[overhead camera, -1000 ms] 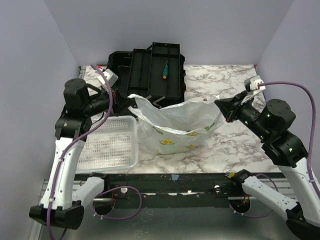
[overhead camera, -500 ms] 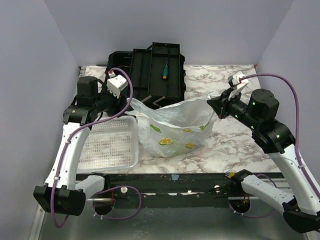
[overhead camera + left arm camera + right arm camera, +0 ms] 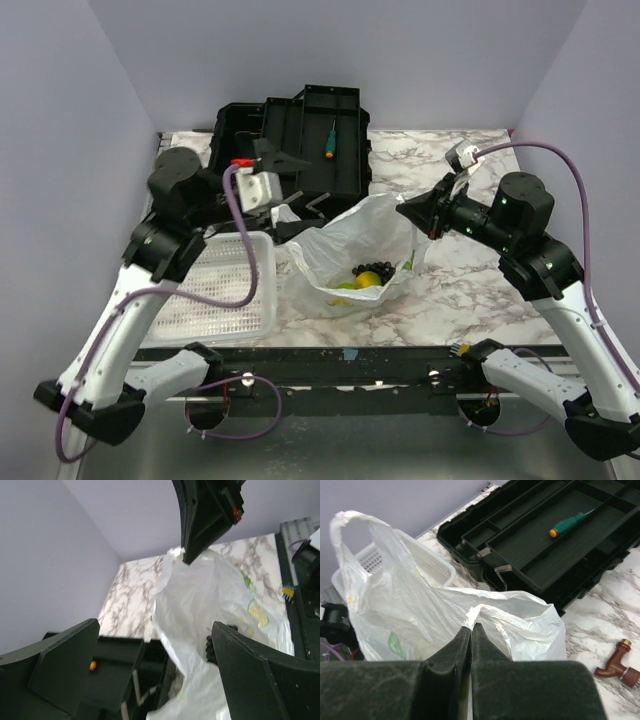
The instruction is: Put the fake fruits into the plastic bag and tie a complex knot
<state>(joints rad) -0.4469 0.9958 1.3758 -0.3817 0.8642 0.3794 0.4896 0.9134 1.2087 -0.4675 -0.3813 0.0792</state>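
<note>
A: The fingers (image 3: 60,665) of the left gripper (image 3: 278,160) are spread wide and nothing is clamped between them. Those of the right gripper (image 3: 471,628) are pressed together on a fold of the bag (image 3: 345,240) at its rim.

B: And where is the bag found?

A: Mid-table, just right of the basket (image 3: 215,290) and on the near side of the toolbox (image 3: 300,130). Its right side is held up and its left side is slumped. The fruits (image 3: 362,282) are seen inside through the open mouth. No knot is seen yet.

B: What could go wrong from here?

A: The bag is hung from a single pinch. If it is pulled further right or higher, it could be tipped and the fruits spilled out over the sagging left edge. The thin film could also be slipped out of the pinch, or torn, under the fruits' weight.

B: And on the left side?

A: The loose left handle is crumpled close to the toolbox. It could be missed, or too little film could be caught. A knot attempted from such a grip would probably be left loose.
</note>
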